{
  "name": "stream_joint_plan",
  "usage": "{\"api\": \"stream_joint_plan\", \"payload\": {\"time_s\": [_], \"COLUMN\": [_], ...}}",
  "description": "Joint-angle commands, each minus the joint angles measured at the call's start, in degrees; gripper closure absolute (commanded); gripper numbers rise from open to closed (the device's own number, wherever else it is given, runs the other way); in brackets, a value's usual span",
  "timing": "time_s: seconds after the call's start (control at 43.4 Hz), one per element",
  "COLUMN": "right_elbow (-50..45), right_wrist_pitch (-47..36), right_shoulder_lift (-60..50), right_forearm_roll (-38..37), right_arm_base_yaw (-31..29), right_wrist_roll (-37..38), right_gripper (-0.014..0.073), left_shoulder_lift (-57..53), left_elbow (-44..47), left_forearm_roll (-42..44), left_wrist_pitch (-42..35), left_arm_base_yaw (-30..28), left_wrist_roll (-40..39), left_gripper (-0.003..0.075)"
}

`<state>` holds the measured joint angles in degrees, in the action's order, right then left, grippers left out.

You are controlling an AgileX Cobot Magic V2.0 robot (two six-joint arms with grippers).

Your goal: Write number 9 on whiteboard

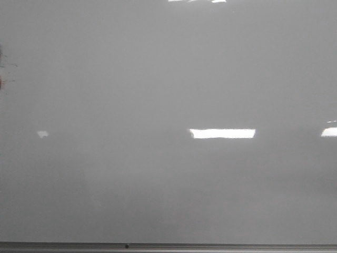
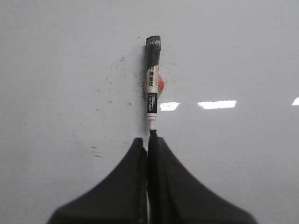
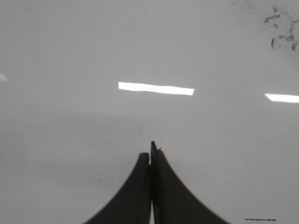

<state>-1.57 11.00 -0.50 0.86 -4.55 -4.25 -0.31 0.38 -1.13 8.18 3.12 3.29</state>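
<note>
The whiteboard is a glossy pale grey surface that fills the front view, with a thin grey rail along its near edge. No number 9 shows on it in any view. Neither gripper appears in the front view. In the left wrist view my left gripper is shut, its black fingers pressed together. A black and white marker with a red spot lies on the board just beyond the fingertips, its narrow white end pointing at them. My right gripper is shut with nothing in it, above bare board.
Bright rectangular light reflections lie across the board. Dark specks are scattered beside the marker. Grey smudges mark the board in the right wrist view, and a small printed label is there too.
</note>
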Motion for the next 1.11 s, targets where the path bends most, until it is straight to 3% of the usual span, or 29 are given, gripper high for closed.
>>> {"api": "stream_joint_plan", "payload": {"time_s": [0.0, 0.161, 0.23, 0.299, 0.576, 0.852, 0.944, 1.082], "right_elbow": [0.2, 0.5, 2.8, 6.4, 25.0, 29.7, 29.7, 29.7], "right_wrist_pitch": [-5.5, -11.0, -10.5, -8.2, 9.1, 10.2, 11.0, 11.3], "right_shoulder_lift": [-1.1, -1.1, -1.1, -1.1, 5.4, 13.6, 13.6, 13.6], "right_forearm_roll": [-0.1, 0.4, 1.9, 3.2, 5.3, 5.8, 5.8, 5.8], "right_arm_base_yaw": [-0.4, -0.4, -0.4, -0.4, -0.4, -0.4, -0.4, -0.4], "right_wrist_roll": [-0.1, -0.1, 0.0, 0.0, 0.0, 0.0, 0.0, 0.0], "right_gripper": [0.0652, 0.0652, 0.0652, 0.0652, 0.0652, 0.0638, 0.0512, 0.0196], "left_shoulder_lift": [-0.2, -0.2, -0.2, -0.2, 8.9, 21.5, 22.2, 22.9], "left_elbow": [0.1, 0.1, -0.5, -2.8, -20.8, -25.8, -25.8, -25.8], "left_forearm_roll": [-0.1, -0.1, -0.7, -1.8, 0.7, 1.1, 1.1, 1.1], "left_wrist_pitch": [-6.3, -10.6, -17.6, -19.5, 0.8, 1.1, 1.1, 0.8], "left_arm_base_yaw": [0.5, 0.5, 0.5, 0.5, 0.5, 0.5, 0.5, 0.5], "left_wrist_roll": [-0.6, -0.6, -0.6, -0.6, -0.6, -0.6, -0.6, -0.6], "left_gripper": [0.0739, 0.0739, 0.0739, 0.0739, 0.0739, 0.0732, 0.0633, 0.0302]}}
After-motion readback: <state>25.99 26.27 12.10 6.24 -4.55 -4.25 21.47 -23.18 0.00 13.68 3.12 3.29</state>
